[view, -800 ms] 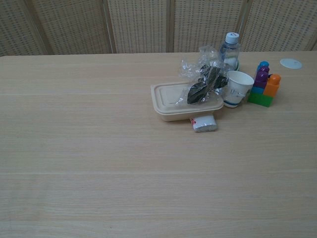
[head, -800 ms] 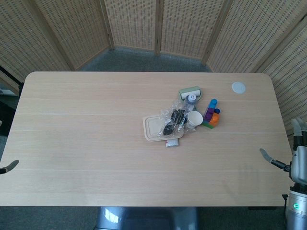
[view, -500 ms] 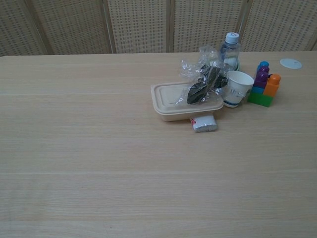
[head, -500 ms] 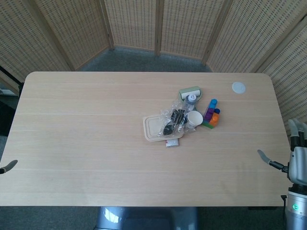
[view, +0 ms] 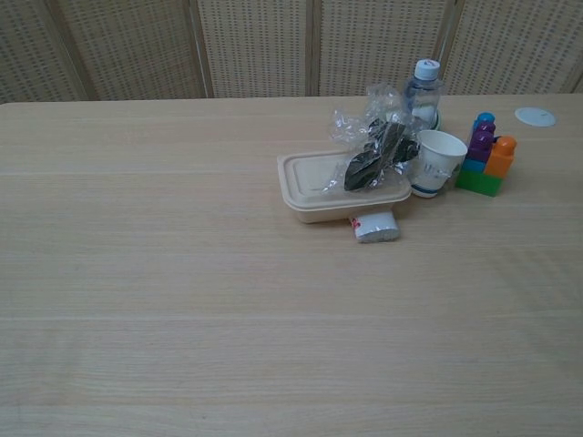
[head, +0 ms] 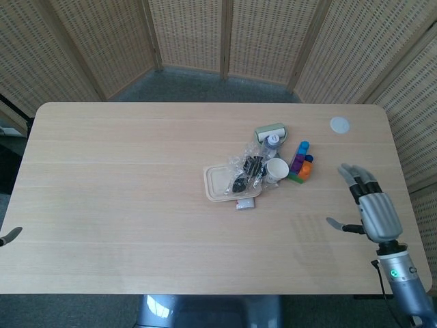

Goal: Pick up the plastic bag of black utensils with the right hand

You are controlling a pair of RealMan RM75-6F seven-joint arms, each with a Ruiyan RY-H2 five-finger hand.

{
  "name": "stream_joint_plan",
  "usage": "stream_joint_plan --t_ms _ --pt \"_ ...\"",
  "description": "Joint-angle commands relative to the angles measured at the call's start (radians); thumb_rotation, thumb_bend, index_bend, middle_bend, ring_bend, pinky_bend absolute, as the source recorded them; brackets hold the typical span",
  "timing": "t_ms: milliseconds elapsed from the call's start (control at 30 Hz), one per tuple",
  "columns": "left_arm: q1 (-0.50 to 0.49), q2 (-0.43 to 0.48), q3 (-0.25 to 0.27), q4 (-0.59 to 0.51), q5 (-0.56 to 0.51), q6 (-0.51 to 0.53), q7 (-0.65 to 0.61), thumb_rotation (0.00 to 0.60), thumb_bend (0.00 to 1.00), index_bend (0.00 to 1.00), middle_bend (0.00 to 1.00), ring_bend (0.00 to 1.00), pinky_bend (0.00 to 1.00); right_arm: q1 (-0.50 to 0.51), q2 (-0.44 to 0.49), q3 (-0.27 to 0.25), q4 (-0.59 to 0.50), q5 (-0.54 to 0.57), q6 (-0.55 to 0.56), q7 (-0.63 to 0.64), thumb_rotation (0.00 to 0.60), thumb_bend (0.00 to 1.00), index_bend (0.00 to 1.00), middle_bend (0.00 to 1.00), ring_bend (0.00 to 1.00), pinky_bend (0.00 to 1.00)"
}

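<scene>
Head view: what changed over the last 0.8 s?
The right hand moved in from the table's right edge to above the tabletop, fingers spread, holding nothing, still well right of the plastic bag of black utensils. The left hand barely shifted at the left edge. The bag still lies across the beige container, beside the paper cup; the toy blocks and bottle are unmoved.

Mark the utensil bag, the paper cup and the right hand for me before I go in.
plastic bag of black utensils (view: 372, 162): chest view, on the dark utensils inside the clear wrap.
paper cup (view: 438, 164): chest view, on its printed side wall.
right hand (head: 372, 206): head view, on the back of the hand.
</scene>
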Motion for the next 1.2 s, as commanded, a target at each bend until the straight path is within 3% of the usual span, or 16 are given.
stream_joint_plan --t_ms 33,300,733,1200 --pt "0.0 -0.001 -0.001 0.002 -0.002 0.0 0.0 0.6 0.0 0.0 0.0 0.0 0.0 0.077 -0.015 -0.023 0.059 -0.064 -0.072 -0.017 0.558 0.0 0.0 0.0 0.0 0.0" --pt "-0.003 -0.005 -0.004 0.01 -0.009 -0.005 -0.006 0.6 0.0 0.0 0.0 0.0 0.0 0.18 -0.069 -0.037 0.074 -0.122 -0.143 -0.091 0.6 0.0 0.0 0.0 0.0 0.0" --pt "-0.01 -0.013 -0.003 0.019 -0.017 -0.019 0.003 0.6 0.0 0.0 0.0 0.0 0.0 0.348 -0.203 -0.003 0.145 -0.106 -0.261 -0.187 0.6 0.0 0.0 0.0 0.0 0.0" --pt "-0.015 -0.019 -0.007 0.034 -0.046 -0.036 0.001 0.6 0.0 0.0 0.0 0.0 0.0 0.515 -0.389 -0.008 0.36 -0.066 -0.406 -0.265 0.6 0.0 0.0 0.0 0.0 0.0"
